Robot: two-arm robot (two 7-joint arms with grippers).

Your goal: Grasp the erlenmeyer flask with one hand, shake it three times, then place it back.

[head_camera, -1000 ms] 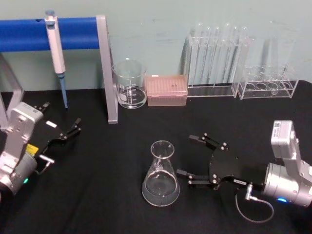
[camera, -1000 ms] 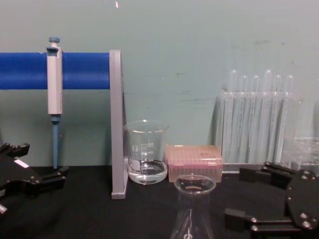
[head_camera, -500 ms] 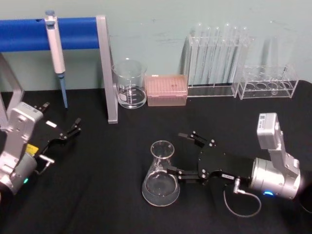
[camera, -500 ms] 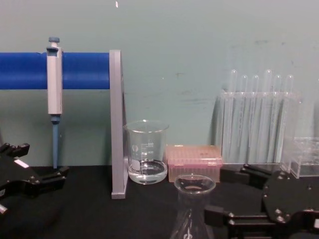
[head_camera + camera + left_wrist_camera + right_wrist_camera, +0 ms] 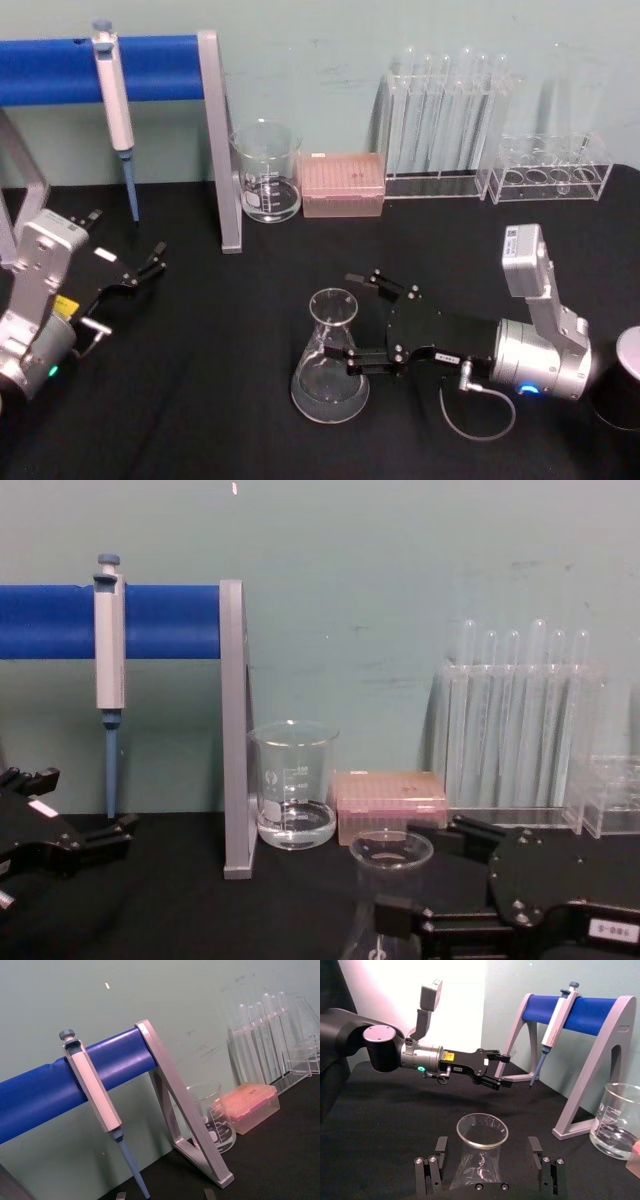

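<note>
The erlenmeyer flask [image 5: 328, 378] stands upright on the black table, near the front centre. My right gripper [image 5: 352, 322] reaches in from the right, open, with one finger on each side of the flask's neck. The right wrist view shows the flask's rim [image 5: 481, 1131] between the two spread fingers [image 5: 440, 1149], with gaps on both sides. In the chest view the flask [image 5: 391, 852] sits just left of the right gripper [image 5: 415, 875]. My left gripper [image 5: 150, 263] rests open at the table's left side, far from the flask, and it also shows across the table in the right wrist view [image 5: 501, 1070].
Along the back wall stand a glass beaker [image 5: 266, 175] holding some liquid, a pink tip box [image 5: 342, 185], a rack of test tubes [image 5: 445, 120] and a lower clear rack [image 5: 550, 170]. A pipette [image 5: 115, 95] hangs on the blue stand [image 5: 150, 68]. A dark round joint of my right arm shows at the right edge.
My right gripper has moved left toward the flask, and its open fingers now straddle the neck. The flask and the left arm have not moved.
</note>
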